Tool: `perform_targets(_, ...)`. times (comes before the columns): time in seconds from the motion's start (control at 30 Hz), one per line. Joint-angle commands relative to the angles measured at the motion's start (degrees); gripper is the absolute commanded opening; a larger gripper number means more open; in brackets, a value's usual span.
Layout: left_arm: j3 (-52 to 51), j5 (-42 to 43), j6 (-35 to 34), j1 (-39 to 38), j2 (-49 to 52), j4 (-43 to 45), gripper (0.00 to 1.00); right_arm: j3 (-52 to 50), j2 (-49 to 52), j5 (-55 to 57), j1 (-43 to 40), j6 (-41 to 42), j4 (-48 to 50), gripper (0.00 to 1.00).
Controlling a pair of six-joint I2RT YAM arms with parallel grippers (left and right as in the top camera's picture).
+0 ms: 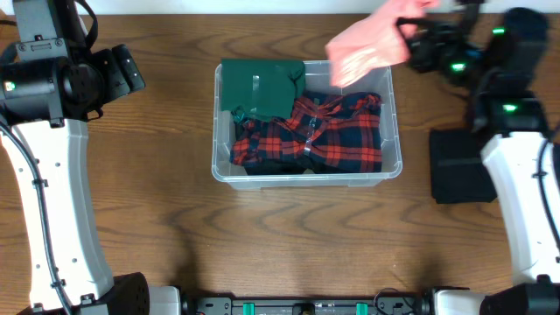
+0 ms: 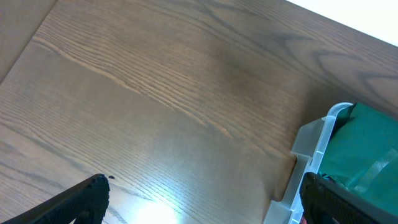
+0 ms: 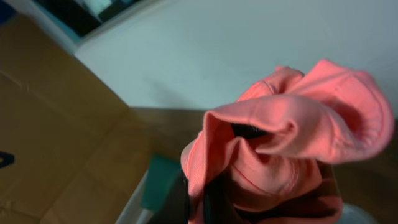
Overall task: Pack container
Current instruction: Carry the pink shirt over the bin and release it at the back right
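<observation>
Right pincer was clamped on a bunched pink cloth that trailed to its left, over the far right corner of the container. The clear bin sat on the table left of that pincer and nearer the robot, holding a red plaid shirt and a green garment, while a black folded cloth lay robot-ward of the same pincer. Left pincer stood with fingers wide apart above bare wood, the container's rim just to its right
</observation>
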Motion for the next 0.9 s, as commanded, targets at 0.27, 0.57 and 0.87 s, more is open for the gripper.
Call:
perform_targets(0.27, -0.3, -0.7, 0.1, 0.2, 0.4, 0.0, 0.98, 0.4, 2.4, 19.4, 11.6, 3.1, -0.9, 0.01)
perform_targets(0.57, -0.3, -0.7, 0.1, 0.2, 0.4, 0.0, 0.98, 0.4, 10.8, 17.6, 13.5, 1.3, 0.9, 0.01)
perform_targets(0.87, -0.3, -0.7, 0.1, 0.2, 0.4, 0.0, 0.98, 0.4, 12.5, 18.2, 13.8, 0.5, 0.6, 0.2)
